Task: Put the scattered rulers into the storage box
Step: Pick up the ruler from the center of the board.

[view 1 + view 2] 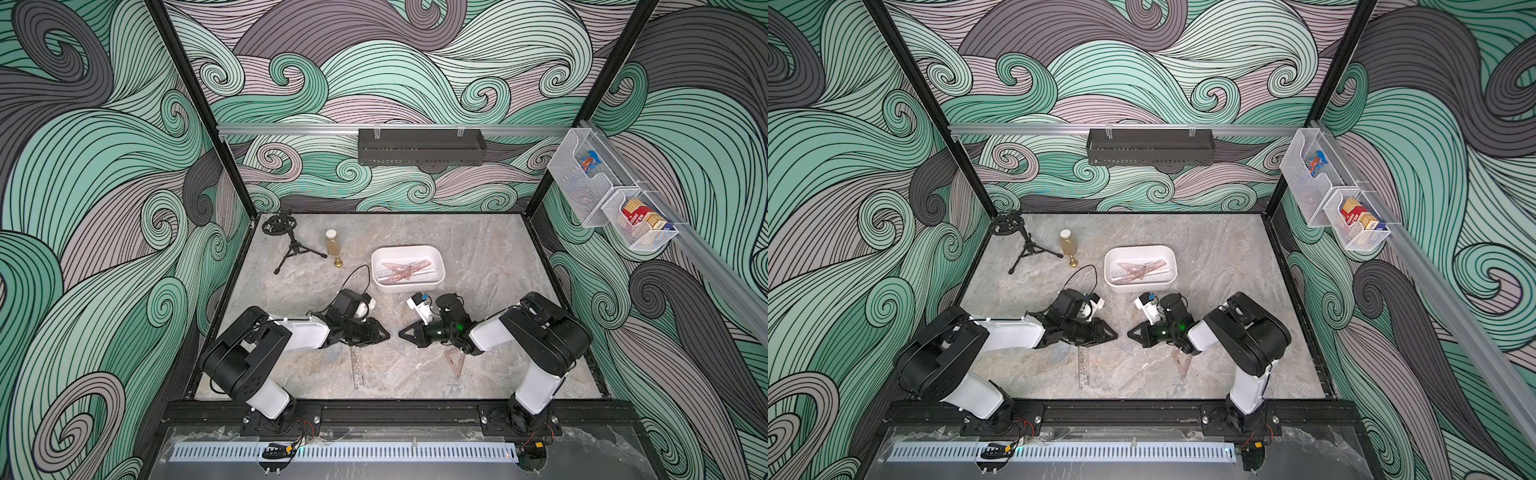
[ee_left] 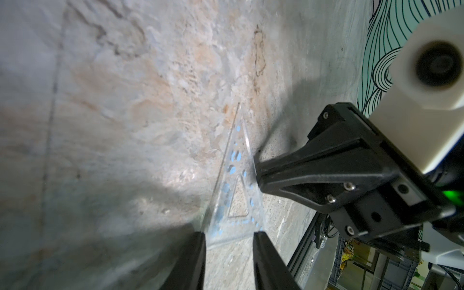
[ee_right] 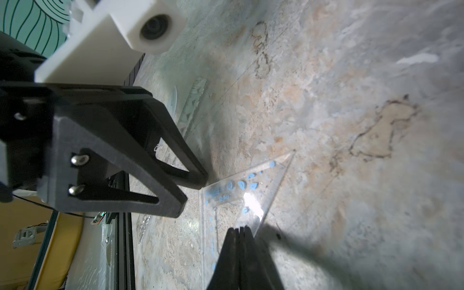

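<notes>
A clear set square point(image 2: 236, 190) with blue marks lies flat on the table between my two grippers, which face each other tip to tip. My left gripper point(image 2: 229, 241) point(image 1: 384, 332) is open, its fingertips at either side of the set square's short edge. My right gripper point(image 3: 239, 229) point(image 1: 403, 333) is shut, its tips against the set square's point(image 3: 231, 193) long edge. A clear straight ruler point(image 1: 358, 370) and a pinkish set square point(image 1: 455, 361) lie nearer the front. The white storage box point(image 1: 384, 257) behind the grippers holds several rulers point(image 1: 405, 270).
A small black tripod point(image 1: 291, 245), a bottle point(image 1: 331, 243) and a small brass piece point(image 1: 339, 262) stand at the back left. A black tray point(image 1: 419, 147) hangs on the back wall, wire baskets point(image 1: 611, 195) on the right wall. A black rail point(image 1: 395, 409) edges the table's front.
</notes>
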Motion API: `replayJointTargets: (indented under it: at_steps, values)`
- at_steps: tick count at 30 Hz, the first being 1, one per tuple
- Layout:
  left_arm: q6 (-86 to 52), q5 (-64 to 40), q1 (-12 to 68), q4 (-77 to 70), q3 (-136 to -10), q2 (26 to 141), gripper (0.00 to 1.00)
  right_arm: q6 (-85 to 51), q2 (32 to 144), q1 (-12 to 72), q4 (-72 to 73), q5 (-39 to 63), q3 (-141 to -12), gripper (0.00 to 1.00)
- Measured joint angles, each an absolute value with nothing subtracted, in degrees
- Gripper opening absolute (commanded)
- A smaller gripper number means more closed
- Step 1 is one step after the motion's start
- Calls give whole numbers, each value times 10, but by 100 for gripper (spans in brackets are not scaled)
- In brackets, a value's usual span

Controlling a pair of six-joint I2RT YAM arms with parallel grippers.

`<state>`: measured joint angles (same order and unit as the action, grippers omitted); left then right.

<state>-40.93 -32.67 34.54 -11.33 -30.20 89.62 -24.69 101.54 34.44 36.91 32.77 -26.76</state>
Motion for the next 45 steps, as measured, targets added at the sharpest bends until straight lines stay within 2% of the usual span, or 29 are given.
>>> replayJointTargets:
  at_steps: [7,15,20,24,28,32,39,45]
  values:
    - [-402,-337,358,-112,-315,913,37,-231,941,329,273,315,-274,21]
    - [-390,-342,397,-100,-341,932,35,-229,813,321,232,313,-240,24]
    - [-390,-336,415,-84,-344,930,29,-231,773,312,215,305,-189,22]
    - [-394,-314,414,-74,-344,910,27,-258,750,311,234,301,-156,16]
    - [-405,-291,406,-77,-344,879,26,-292,721,335,262,271,-133,15]
    - [-413,-278,387,-82,-344,870,27,-305,733,367,296,238,-140,13]
    - [-418,-270,364,-81,-345,870,32,-306,846,401,340,226,-183,9]
    - [-417,-270,357,-77,-348,873,44,-304,900,412,359,230,-198,7]
